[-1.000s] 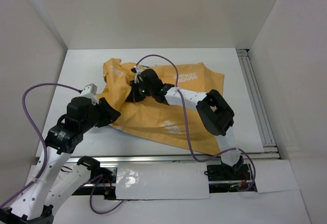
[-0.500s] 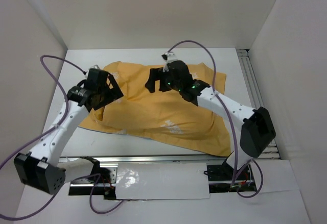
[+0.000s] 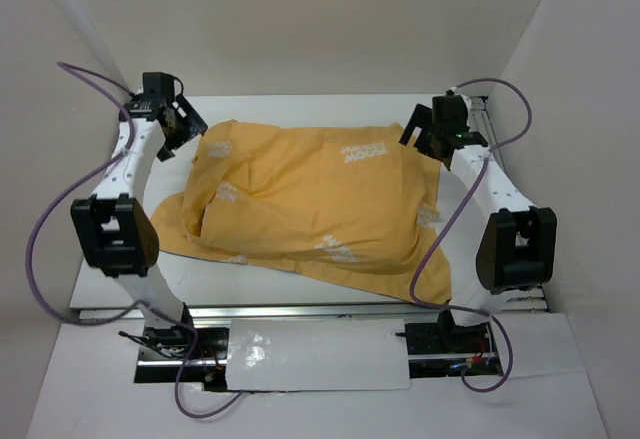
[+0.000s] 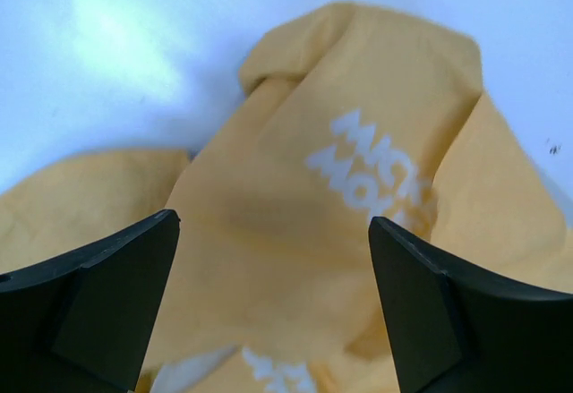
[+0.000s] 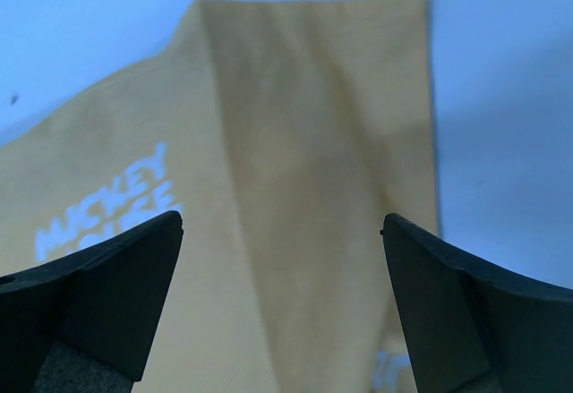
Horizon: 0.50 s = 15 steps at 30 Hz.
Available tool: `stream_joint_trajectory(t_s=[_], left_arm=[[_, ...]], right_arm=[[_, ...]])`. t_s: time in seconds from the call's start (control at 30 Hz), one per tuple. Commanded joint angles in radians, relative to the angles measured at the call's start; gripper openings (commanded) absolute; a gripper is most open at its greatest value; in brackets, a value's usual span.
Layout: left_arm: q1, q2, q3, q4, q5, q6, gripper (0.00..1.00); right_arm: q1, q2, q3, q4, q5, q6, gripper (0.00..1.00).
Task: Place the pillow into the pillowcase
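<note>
Between either pair of fingers, nothing. The left gripper (image 3: 178, 119) and the right gripper (image 3: 425, 134) both stand with jaws wide apart, clear of the cloth.

- Left gripper sits just beyond the far-left corner of the pillowcase (image 3: 310, 199); right gripper sits just beyond its far-right corner.
- Below and ahead of both tools, the pillowcase lies orange side out on the table (image 3: 330, 107), flat and rumpled.
- The pillow shows nowhere on its own. No bulge shows it inside the case.
- The flat case suggests stuffing is still to come. Whether the opening is on the side away from the grippers I cannot tell.

Against one second ago: both grippers were over the cloth, the right one at its middle, the left at its left edge. Now both are withdrawn and apart, and the case lies spread wider.
</note>
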<state>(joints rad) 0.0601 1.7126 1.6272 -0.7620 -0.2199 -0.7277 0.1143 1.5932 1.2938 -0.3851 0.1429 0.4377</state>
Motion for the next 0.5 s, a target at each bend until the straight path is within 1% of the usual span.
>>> stream_joint_trajectory(t_s=[0.0,0.03,0.07,0.13,0.17,0.2,0.27,0.33,0.47], left_arm=[[0.018,0.181,0.15,0.073,0.096,0.08,1.0],[0.018,0.232,0.193,0.073,0.096,0.08,1.0],[0.018,0.328,0.283,0.073,0.105,0.091,1.0],[0.027,0.425,0.386,0.063,0.114,0.091,1.0],[0.027,0.468,0.478,0.072,0.125,0.091,1.0],[0.027,0.548,0.52,0.072,0.134,0.091,1.0],[0.027,0.614,0.621,0.084,0.145,0.079,1.0],[0.027,0.677,0.651,0.122,0.161,0.079,1.0],[0.027,0.708,0.632,0.21,0.2,0.079,1.0]], right_arm=[[-0.067,0.028,0.056,-0.04,0.006,-0.005,1.0],[-0.08,0.037,0.056,-0.029,0.006,-0.005,1.0],[-0.103,0.037,0.056,-0.029,0.006,-0.014,1.0],[-0.123,0.047,0.056,-0.003,0.006,-0.025,1.0],[-0.123,0.047,0.065,0.008,0.006,-0.036,1.0],[-0.137,0.059,0.065,0.008,0.006,-0.045,1.0],[-0.151,0.071,0.078,0.018,0.006,-0.056,1.0],[-0.162,0.092,0.09,0.018,0.015,-0.056,1.0],[-0.182,0.116,0.101,0.037,0.026,-0.065,1.0]])
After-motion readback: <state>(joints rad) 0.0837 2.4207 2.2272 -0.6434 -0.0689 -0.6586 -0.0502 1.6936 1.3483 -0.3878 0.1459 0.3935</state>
